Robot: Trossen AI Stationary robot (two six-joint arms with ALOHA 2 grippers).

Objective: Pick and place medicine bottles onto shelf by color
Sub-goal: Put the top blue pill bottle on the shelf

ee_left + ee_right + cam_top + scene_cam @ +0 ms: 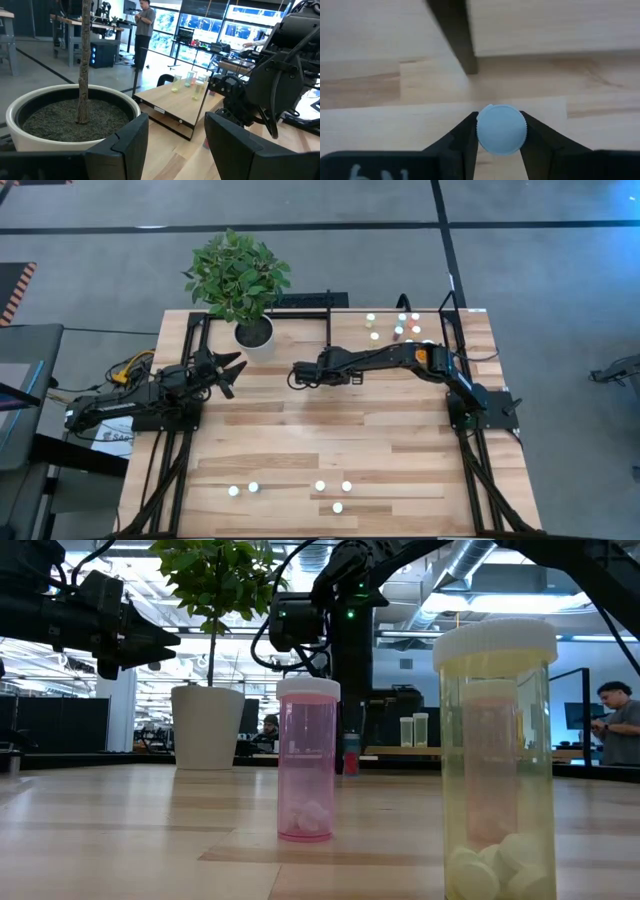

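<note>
**Right claw closes on a capped bottle at mid-table**

The right gripper (501,131) reaches across from the right edge to the table's middle, pointing down at a tilt. In its wrist view both fingers (464,137) press against the sides of a round pale cap (501,129), so the claw is clamped on a bottle (351,753) from above. Gripping at the cap makes sense: it lets the bottle stay upright for the carry.

The shelf (400,350) lies just behind and to the right of that grip, at the table's far right, with several bottles (398,330) already standing near its back edge. A black shelf bar (454,35) crosses the wrist view just beyond the cap, so the trip should be short.

Five more bottles (320,486) wait in a loose row near the front edge; a pink one (307,760) and a yellowish one (495,760) loom close to the low camera.

The left gripper (176,145) hangs idle near the left edge beside the plant pot (70,117), fingers apart and empty, likely parked clear of the right arm's path.
</note>
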